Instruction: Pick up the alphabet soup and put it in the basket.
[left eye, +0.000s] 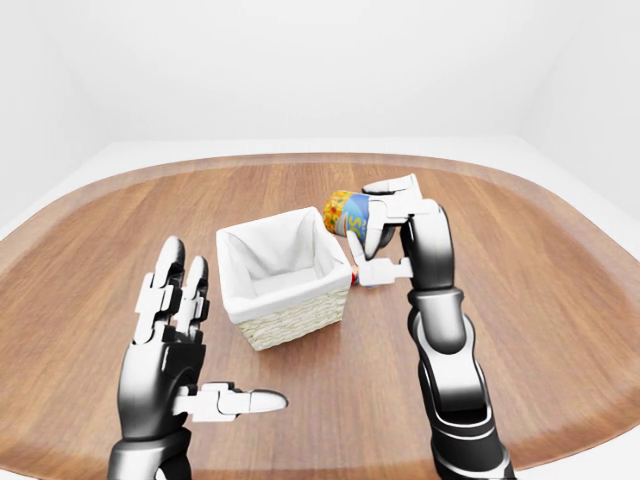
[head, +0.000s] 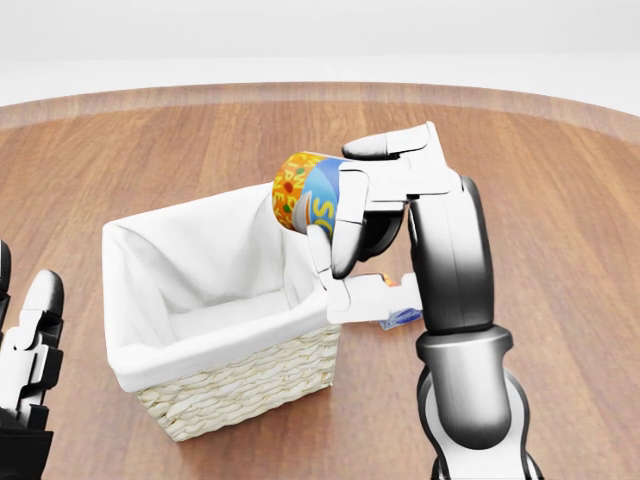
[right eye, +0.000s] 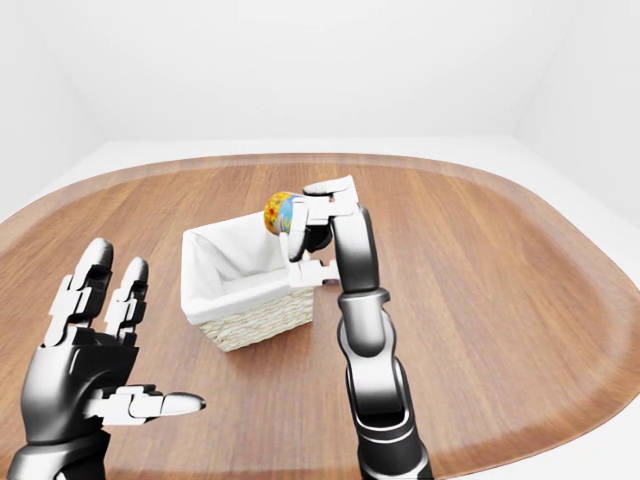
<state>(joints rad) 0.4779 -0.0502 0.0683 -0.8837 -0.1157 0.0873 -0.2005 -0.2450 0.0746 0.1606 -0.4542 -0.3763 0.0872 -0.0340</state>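
Note:
The alphabet soup can (head: 303, 192), blue with an orange-yellow end, lies on its side in the air. My right hand (head: 345, 258) is shut on it, fingers over the top and thumb beneath. Can and hand hang above the right rim of the wicker basket (head: 240, 385), which has a white cloth lining and shows nothing inside. The can's orange end points left over the basket's opening. My left hand (left eye: 182, 335) is open with fingers spread, raised at the lower left of the left-eye view and apart from the basket.
The basket stands on a wide round wooden table (left eye: 560, 300) whose edge curves along the top of the head view. A small packet (head: 400, 319) lies on the wood just right of the basket, mostly hidden behind my right hand.

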